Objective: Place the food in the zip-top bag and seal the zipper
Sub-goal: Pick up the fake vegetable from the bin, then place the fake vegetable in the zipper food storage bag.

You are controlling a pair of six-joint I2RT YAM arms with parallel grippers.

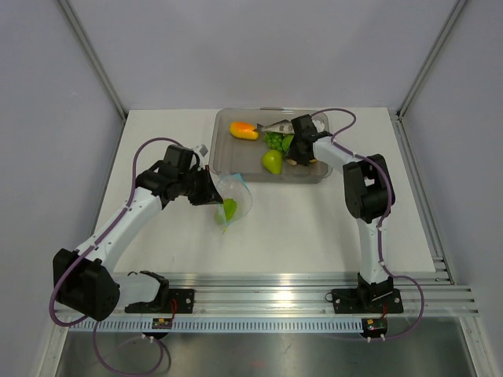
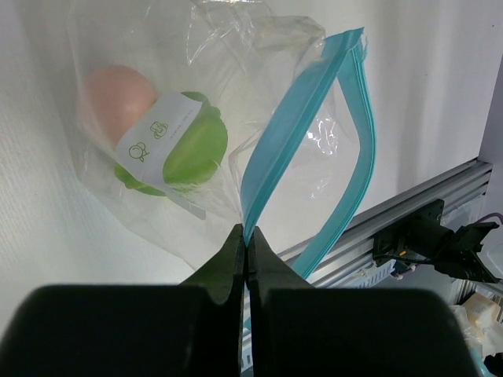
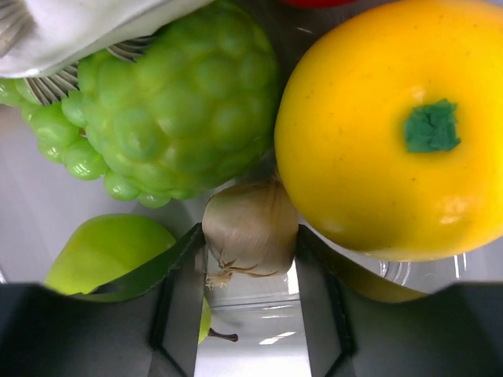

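Left gripper [image 2: 245,236]: zipper [image 2: 277,149]; right gripper [image 3: 250,239]: garlic [image 3: 247,210]

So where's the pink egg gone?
In the left wrist view, the pink egg sits inside the zip-top bag, upper left, right beside the green fruit.

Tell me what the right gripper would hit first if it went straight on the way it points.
The garlic bulb, which already sits between the fingers of the right gripper. Pushing on, it would likely press that into the tray floor just beyond; depth is hard to judge.
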